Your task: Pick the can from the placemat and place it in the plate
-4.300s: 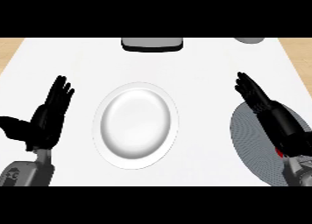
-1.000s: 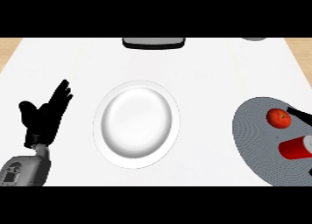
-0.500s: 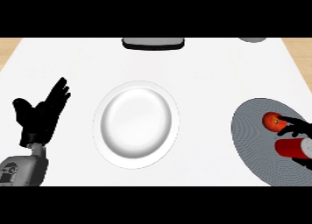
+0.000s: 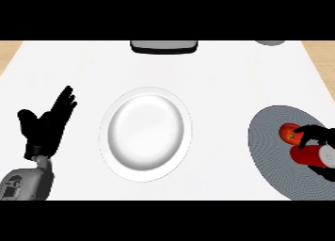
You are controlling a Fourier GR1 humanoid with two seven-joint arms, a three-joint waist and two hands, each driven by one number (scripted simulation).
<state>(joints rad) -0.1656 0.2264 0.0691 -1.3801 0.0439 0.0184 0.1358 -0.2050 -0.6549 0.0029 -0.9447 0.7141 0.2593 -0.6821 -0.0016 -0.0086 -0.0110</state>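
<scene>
A red can [image 4: 313, 155] stands upright on the round grey placemat [image 4: 275, 160] at the right edge, its silver end facing up. My right hand [image 4: 326, 135] comes in from the right and curls round the can, fingers on its far side and thumb on its near side. A small red round object [image 4: 289, 132] sits on the mat just left of the fingers. The white plate [image 4: 149, 94] lies in the middle of the counter with nothing on it. At the left, my left hand [image 4: 46, 126] rests open with its fingers up.
A dark grey object [image 4: 164, 46] stands at the counter's back edge, and a smaller grey one [image 4: 269, 42] at the back right. Wooden floor shows past both back corners. Bare white counter separates plate and placemat.
My right hand has come back in from the right edge and its fingers have curled round the can, which had been hidden under the hand. The left hand has stayed in about the same place.
</scene>
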